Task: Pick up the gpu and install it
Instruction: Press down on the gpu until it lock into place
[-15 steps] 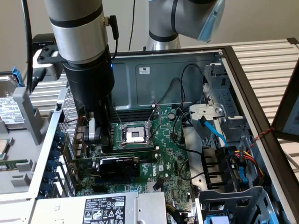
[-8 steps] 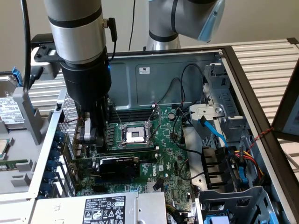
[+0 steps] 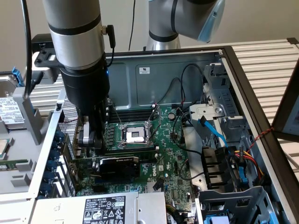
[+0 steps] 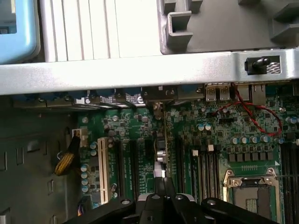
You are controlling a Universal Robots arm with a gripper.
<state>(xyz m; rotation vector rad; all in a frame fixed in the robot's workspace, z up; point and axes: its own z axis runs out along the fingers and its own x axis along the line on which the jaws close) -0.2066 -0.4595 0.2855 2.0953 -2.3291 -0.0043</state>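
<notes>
**Seating the gpu in its slot: the installing step is in hand**

Exterior view. Reaching down at left of centre in the frame, the arm sets its gripper over the left edge of the motherboard, beside the open CPU socket. The gpu sits just below and to the right of the claw, in the lower middle of the frame. It stands on edge on the board with its black shroud facing the camera, above the labelled power supply. From this angle I cannot tell whether the claw touches the card.

Wrist view. The gripper has its two fingers drawn close together, with almost no gap. From between them a thin edge-on strip, which I take for the gpu, runs across the motherboard to the case's rear wall. It lies among the dark expansion slots, with the white slot on one side and the CPU socket on the other. Whether the fingers pinch the card's edge or only rest on it is unclear.

Judging by this, pickup is done and the card stands at or in its slot. What remains calls for straight, even pressure, the bracket square to the rear opening.
</notes>
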